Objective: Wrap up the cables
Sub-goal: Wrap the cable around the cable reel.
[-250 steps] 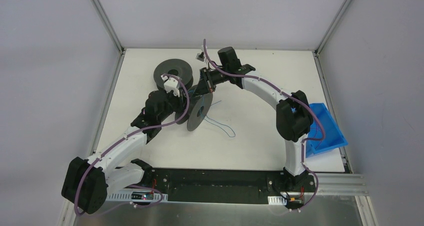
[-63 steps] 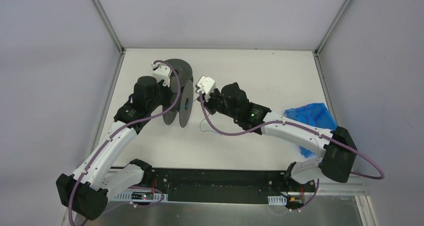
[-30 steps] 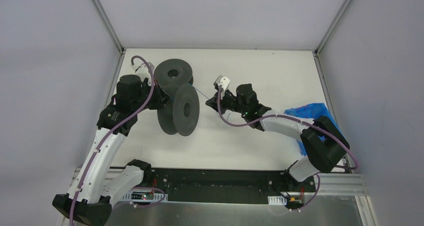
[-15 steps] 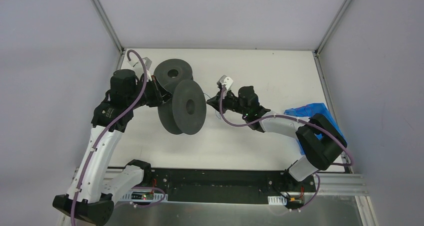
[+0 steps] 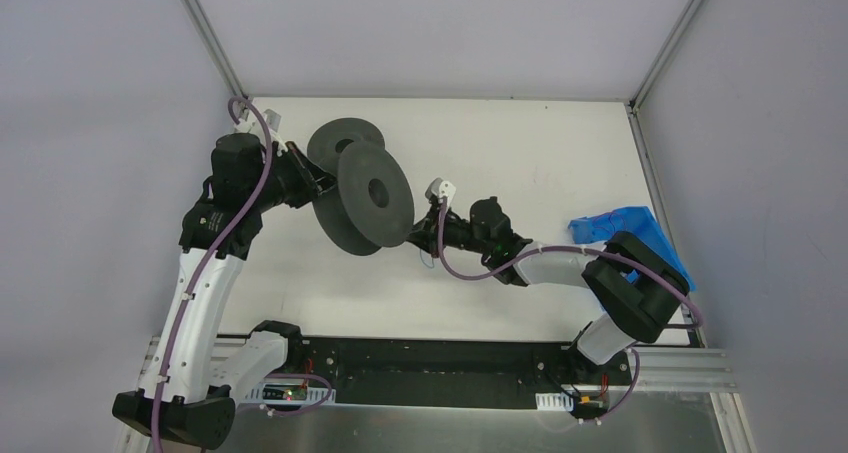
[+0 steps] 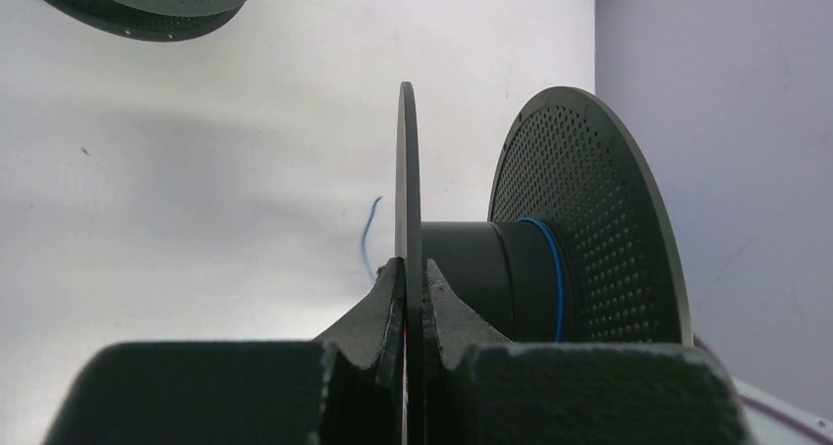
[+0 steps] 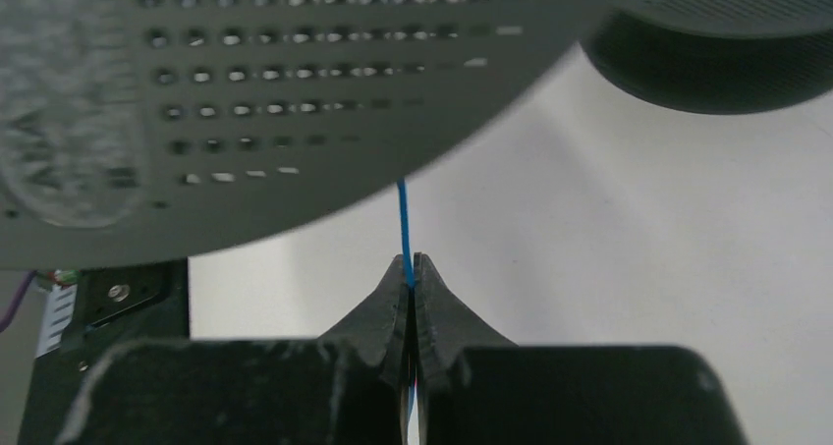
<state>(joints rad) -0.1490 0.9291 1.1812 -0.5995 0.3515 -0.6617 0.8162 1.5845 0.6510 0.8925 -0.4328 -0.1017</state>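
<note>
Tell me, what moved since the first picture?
The left gripper swung its spool left and turned it. The right gripper pulled back nearer, pinching the blue cable; most loose cable has left the table. The other spool stayed flat.

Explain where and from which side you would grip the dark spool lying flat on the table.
Probably the rim of its upper flange, coming in level from the side. Lying flat, that thin disc overhangs the core, so it can be pinched from above and below, as the left gripper pinches the other spool's flange edge-on.
</note>
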